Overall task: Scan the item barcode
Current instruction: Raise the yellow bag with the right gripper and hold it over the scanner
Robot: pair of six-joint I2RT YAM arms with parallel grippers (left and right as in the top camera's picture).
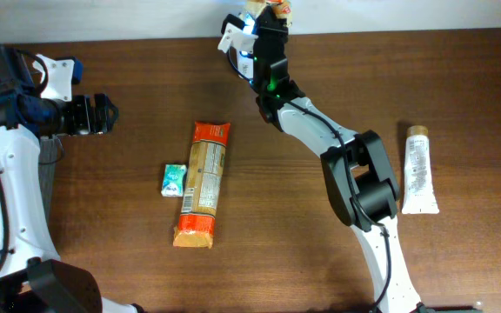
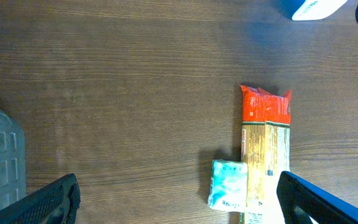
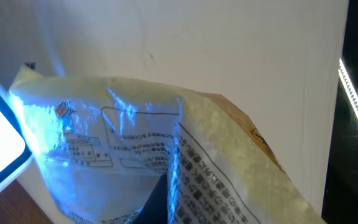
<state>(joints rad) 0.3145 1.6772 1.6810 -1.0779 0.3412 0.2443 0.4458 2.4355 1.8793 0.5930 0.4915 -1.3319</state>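
Shut right jaws pinch the packet point(image 3: 216, 162) between them; left jaws gape empty.

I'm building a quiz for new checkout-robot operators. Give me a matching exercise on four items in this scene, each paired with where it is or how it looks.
Items:
1. long orange-ended packet
2. small green packet
3. white tube
4. pale printed bag

Places or states:
A. lying alone on the right side of the table
B. held up off the table, lit by blue light
C. lying lengthways in the middle of the table
D. lying edge to edge with the long packet, on its left

Pairs: 1-C, 2-D, 3-A, 4-B
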